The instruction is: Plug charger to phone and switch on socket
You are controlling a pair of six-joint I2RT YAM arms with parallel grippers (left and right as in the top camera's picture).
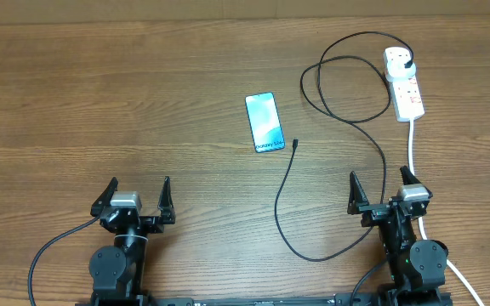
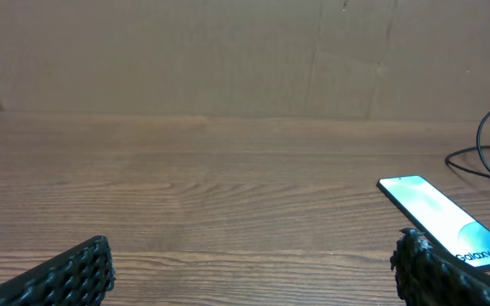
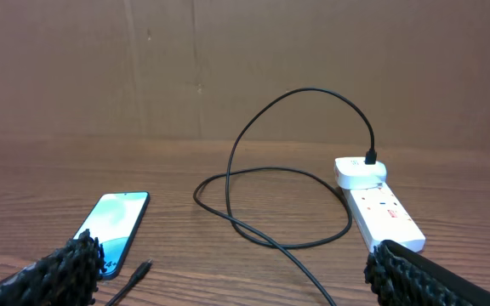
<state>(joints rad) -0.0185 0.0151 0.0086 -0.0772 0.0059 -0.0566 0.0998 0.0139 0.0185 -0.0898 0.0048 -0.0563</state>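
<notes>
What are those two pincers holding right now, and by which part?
Nothing. The left pincer and the right pincer are both open and empty. The phone and the charger lie on the table, apart from both.

Dark lettering reading "Galaxy S24" stands on the lit teal screen of the phone (image 2: 445, 217), at its near end, toward 4 o'clock in the left wrist view. Red markings on the socket (image 3: 385, 212) are too small to read.
</notes>
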